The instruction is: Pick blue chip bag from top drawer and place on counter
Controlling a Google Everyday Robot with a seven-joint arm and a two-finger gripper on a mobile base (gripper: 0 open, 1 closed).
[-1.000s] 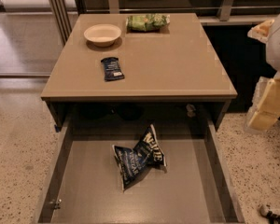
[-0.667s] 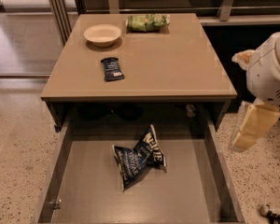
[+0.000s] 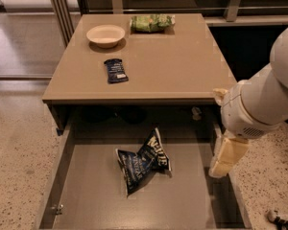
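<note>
The blue chip bag (image 3: 143, 164) lies crumpled on the grey bottom of the open top drawer (image 3: 86, 195), near its middle. The drawer is pulled out below the tan counter (image 3: 182, 66). My gripper (image 3: 226, 156) hangs from the white arm at the right, over the drawer's right wall, to the right of the bag and apart from it. It holds nothing that I can see.
On the counter stand a cream bowl (image 3: 105, 35), a green bag (image 3: 151, 23) at the back, and a small flat dark-blue packet (image 3: 115, 70). The white arm (image 3: 264, 99) fills the right side. Speckled floor lies left and right of the drawer.
The arm has swung in from the right edge toward the left and down. The gripper now hangs over the drawer's right wall. The bag has not moved.
</note>
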